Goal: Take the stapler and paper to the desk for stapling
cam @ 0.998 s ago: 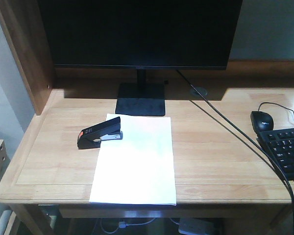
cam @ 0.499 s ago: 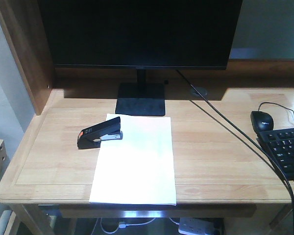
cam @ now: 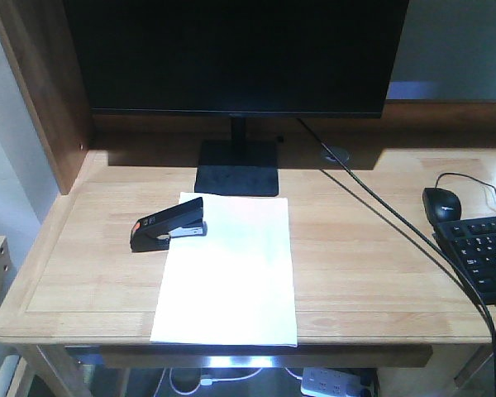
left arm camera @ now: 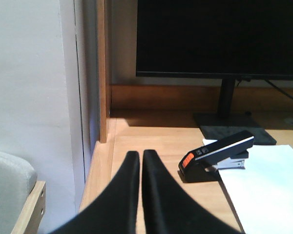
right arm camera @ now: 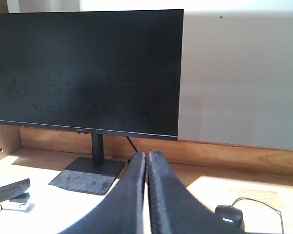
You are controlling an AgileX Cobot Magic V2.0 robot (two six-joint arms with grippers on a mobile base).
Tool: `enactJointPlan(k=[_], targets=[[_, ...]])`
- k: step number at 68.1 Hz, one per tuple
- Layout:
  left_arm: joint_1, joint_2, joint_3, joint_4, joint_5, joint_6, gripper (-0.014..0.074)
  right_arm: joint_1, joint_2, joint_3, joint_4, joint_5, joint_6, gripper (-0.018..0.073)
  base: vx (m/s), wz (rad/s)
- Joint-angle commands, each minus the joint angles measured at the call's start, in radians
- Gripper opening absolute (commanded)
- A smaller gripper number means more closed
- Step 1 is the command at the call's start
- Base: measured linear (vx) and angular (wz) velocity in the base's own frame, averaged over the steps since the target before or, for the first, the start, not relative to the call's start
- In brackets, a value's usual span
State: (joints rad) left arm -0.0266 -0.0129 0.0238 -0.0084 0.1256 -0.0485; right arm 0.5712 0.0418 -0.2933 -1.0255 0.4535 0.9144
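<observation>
Both claws are seen clenched, empty: left gripper point(left arm camera: 136, 161), right gripper point(right arm camera: 146, 161). Paper point(cam: 227, 273) is laid flat on desk point(cam: 372, 256); judged limp, thin, best pinched at an edge. Stapler point(cam: 169, 224) overlaps its top-left corner; judged rigid, compact, graspable across its sides.

I see the stapler point(cam: 169, 225) as black with an orange-red strip and a silver channel. The paper point(cam: 228, 273) is plain white. The desk point(cam: 355, 248) is light wood with visible grain. Monitor point(cam: 236, 54), mouse point(cam: 442, 203) and keyboard point(cam: 488, 256) are black.
</observation>
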Motion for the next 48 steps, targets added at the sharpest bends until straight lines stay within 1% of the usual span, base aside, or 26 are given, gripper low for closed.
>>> enactJointPlan(k=[1,48], targets=[[0.001,-0.017,0.012,-0.011,-0.052,-0.005,-0.0006,-0.004,0.015,-0.023,-0.034,-0.04,-0.007,-0.001,0.0,0.0],[0.001,-0.015,0.012,-0.011,-0.053,-0.005,-0.0006,-0.004,0.015,-0.023,-0.034,-0.04,-0.007,-0.001,0.0,0.0]])
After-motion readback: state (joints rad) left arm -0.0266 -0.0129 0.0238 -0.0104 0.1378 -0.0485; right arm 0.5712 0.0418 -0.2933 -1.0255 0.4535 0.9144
